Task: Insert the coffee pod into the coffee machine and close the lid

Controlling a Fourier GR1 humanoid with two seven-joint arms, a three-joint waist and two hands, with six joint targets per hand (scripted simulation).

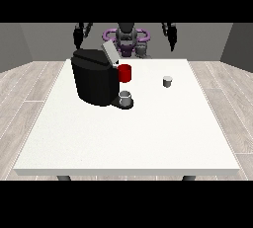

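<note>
A black coffee machine [95,80] stands on the white table [128,138] at the left of centre, its grey lid [109,53] tilted up and open. A small grey cup [125,97] sits on the machine's drip base. Above it is the machine's red pod holder. The small grey coffee pod [168,81] stands alone on the table to the right. Both hands are raised by the robot's shoulders, far behind the table: the hand at the view's left [78,35] and the hand at the view's right [171,36]. Neither holds anything.
The robot's torso [126,38] is behind the table's far edge. Wooden floor surrounds the table, and grey walls close the back.
</note>
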